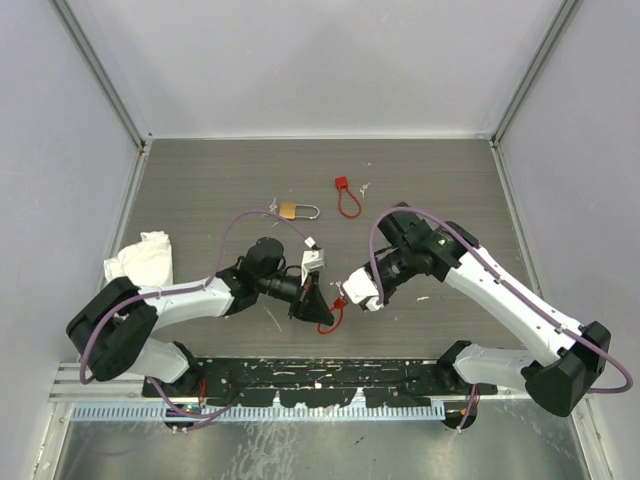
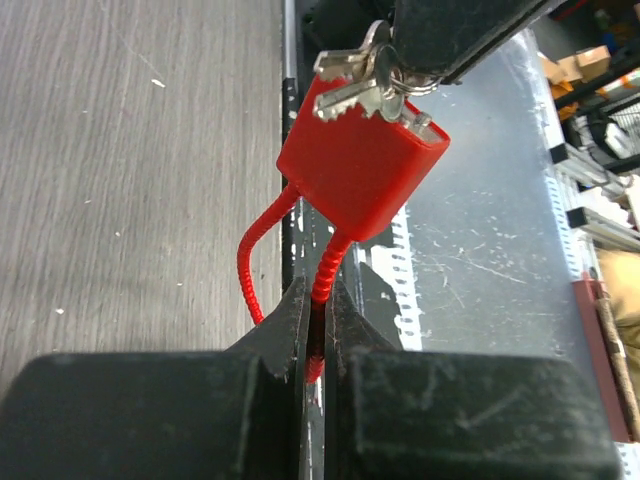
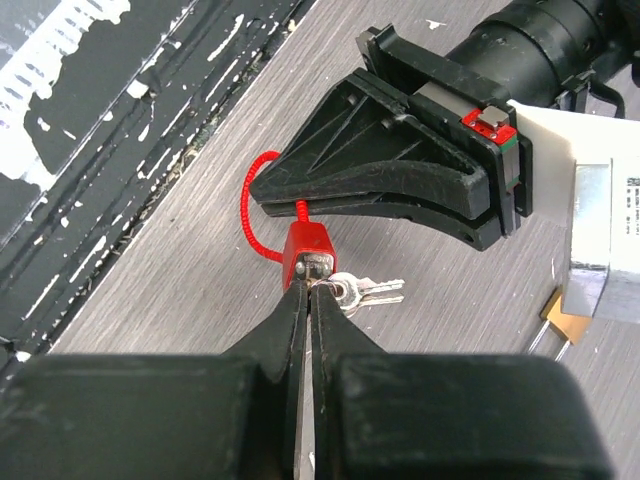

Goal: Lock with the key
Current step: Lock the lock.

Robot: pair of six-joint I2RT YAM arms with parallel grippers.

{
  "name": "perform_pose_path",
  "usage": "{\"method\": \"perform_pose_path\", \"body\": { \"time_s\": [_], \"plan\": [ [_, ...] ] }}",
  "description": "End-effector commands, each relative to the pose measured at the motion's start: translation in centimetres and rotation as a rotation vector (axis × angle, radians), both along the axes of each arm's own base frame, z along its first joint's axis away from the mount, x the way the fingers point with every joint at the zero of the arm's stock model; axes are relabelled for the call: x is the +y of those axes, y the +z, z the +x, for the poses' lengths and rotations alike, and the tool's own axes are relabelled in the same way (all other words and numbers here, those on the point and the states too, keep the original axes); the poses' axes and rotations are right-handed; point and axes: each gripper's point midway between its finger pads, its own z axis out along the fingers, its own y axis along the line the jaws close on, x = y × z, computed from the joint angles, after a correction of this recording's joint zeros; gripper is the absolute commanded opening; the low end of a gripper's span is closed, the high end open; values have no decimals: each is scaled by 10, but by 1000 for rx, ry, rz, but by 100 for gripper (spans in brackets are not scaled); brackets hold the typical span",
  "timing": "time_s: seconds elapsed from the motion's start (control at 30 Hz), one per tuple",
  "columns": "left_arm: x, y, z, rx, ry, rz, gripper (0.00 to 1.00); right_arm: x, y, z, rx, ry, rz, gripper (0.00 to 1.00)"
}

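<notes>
A red padlock point(image 1: 338, 300) point(image 2: 362, 165) point(image 3: 308, 250) with a red cable shackle point(image 2: 322, 285) hangs well above the table near the front middle. My left gripper point(image 1: 322, 318) point(image 2: 317, 300) is shut on that cable, just below the lock body. My right gripper point(image 1: 345, 291) point(image 3: 312, 285) is shut on the key at the lock's keyhole face, and its fingertips hide the gripped key. The other small silver keys of the bunch point(image 2: 360, 85) point(image 3: 372, 292) dangle beside those fingertips.
A brass padlock point(image 1: 290, 210) and a second red cable lock point(image 1: 345, 198) lie further back on the table. A crumpled white cloth point(image 1: 140, 258) sits at the left. The black perforated rail point(image 1: 320, 385) runs along the front edge. Grey walls stand on both sides.
</notes>
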Motion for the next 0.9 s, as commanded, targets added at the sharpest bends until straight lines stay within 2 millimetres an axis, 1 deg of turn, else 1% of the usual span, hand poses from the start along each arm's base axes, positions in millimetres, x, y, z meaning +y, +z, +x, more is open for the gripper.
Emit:
{"method": "perform_pose_path", "body": {
  "time_s": [0.0, 0.07, 0.1, 0.13, 0.17, 0.2, 0.23, 0.3, 0.37, 0.43, 0.47, 0.5, 0.53, 0.57, 0.6, 0.63, 0.67, 0.73, 0.8, 0.87],
  "plan": [
    [-5, 19, 1, 69, -53, -52, 0, 7, 18, -2, 97, -106, 60, 1],
    [-5, 20, 3, 61, -49, -44, 0, 6, 11, -9, 210, -137, 31, 1],
    [-4, 20, 3, 63, -48, -40, 0, 7, 10, -11, 285, -180, 26, 1],
    [-4, 22, 4, 62, -46, -43, 0, 10, 10, -7, 362, -260, 28, 1],
    [-4, 23, 4, 63, -39, -39, 0, 14, 10, 0, 455, -382, 19, 1],
    [-4, 22, 5, 64, -28, -30, 0, 17, 8, 4, 530, -450, 2, 1],
    [-3, 21, 6, 59, -16, -19, 0, 16, 6, 3, 598, -477, -18, 1],
    [-1, 19, 10, 42, 13, -1, 0, 14, 4, -8, 698, -469, -59, 1],
    [0, 19, 9, 44, 12, 1, 0, 7, 5, -18, 643, -386, -44, 1],
    [0, 20, 8, 71, -4, -9, 0, -2, 10, -29, 460, -233, 29, 1],
    [-1, 21, 7, 95, -21, -15, 0, -8, 8, -35, 359, -151, 68, 1],
    [-2, 21, 8, 128, -31, -16, 0, -12, 7, -41, 229, -37, 104, 1],
    [-3, 22, 9, 155, -41, -17, 0, -22, 1, -51, 102, 115, 104, 1],
    [-4, 20, 10, 187, -53, -11, 0, -28, -4, -55, 83, 172, 74, 1],
    [-5, 19, 10, 211, -65, -6, 0, -29, -8, -54, 18, 253, 68, 1],
    [-7, 18, 11, 235, -73, 2, 0, -31, -10, -52, -3, 292, 49, 1],
    [-9, 17, 12, 257, -80, 10, 0, -31, -11, -49, -9, 302, 36, 1],
    [-11, 15, 13, 283, -88, 24, 0, -23, -6, -38, 38, 209, 32, 1],
    [-10, 15, 14, 277, -83, 29, 0, -13, 5, -22, 107, 44, 43, 1],
    [-8, 14, 14, 259, -69, 47, 0, -3, 15, 2, 215, -222, 49, 1]
  ]
}}
